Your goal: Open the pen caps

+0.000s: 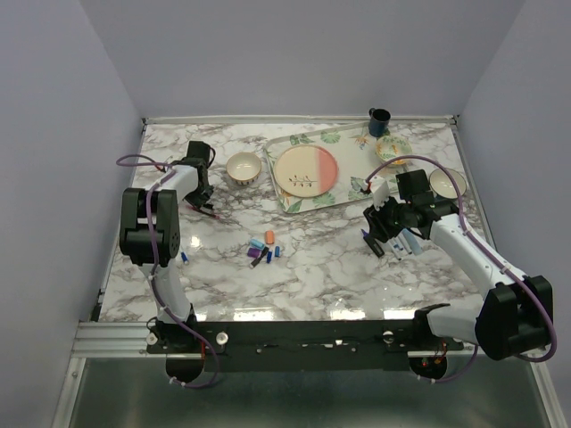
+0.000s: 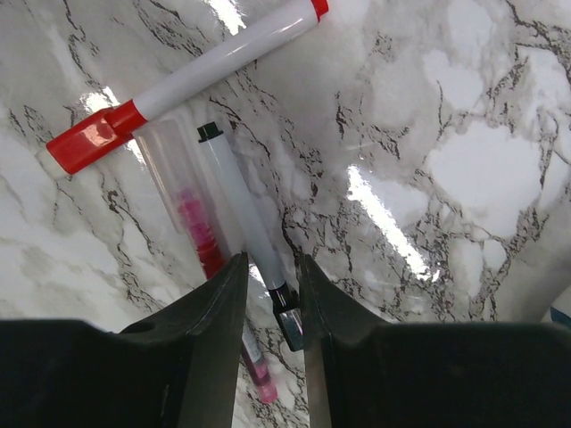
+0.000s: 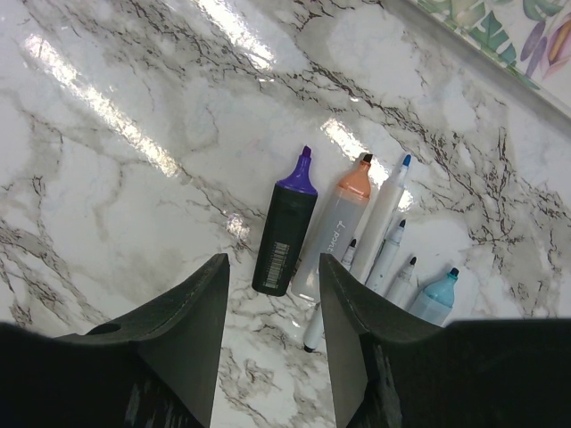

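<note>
White pen [image 2: 239, 209] lies between the parted left pincer [image 2: 273, 261]; right pincer [image 3: 272, 260], apart, faces uncapped pens [image 3: 339, 223].

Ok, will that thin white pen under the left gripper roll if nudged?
Likely yes: the thin white pen is a smooth round barrel on a glossy marble table, so a sideways push should roll it. The clear pen lying alongside may block it on that side. It looks stiff and light, so a pinch should lift it unbent.
</note>
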You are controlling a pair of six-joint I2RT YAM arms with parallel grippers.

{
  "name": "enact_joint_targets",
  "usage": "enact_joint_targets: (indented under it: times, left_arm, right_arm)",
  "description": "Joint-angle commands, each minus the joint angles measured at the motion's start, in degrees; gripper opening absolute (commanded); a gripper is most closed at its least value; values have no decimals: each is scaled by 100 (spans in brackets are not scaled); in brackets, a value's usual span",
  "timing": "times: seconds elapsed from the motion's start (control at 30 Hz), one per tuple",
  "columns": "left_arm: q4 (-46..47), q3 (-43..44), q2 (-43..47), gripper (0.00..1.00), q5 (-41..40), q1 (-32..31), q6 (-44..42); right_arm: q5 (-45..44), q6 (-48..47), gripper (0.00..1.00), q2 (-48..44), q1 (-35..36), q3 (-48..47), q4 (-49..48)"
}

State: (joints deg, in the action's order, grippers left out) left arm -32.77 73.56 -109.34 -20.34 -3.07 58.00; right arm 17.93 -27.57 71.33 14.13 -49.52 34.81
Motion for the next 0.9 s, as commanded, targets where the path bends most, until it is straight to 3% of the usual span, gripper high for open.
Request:
enact_joint_targets:
  times: [0.0,0.1,0.57,0.73,0.87]
  left_arm:
    - [-18,71,-237,38,91,52,-131]
    - [-1,88,-263,36,153,52,-192]
    - [745,-394,290,1,794,52,-781]
    - [1255,-895,1027,0,1180,52,-1106]
    - [2028,-1876,1844,0,1918,52,-1361]
  right_arm:
    - [96,-73,52,-49,-42,-23,105]
    - [96,-73,52,-40,-42,-23,105]
    - [149,-73,52,-58,-42,-32,123]
    - [394,-125,52,-207,-33,-23,131]
    - [790,-292,52,-453,-42,-6,175]
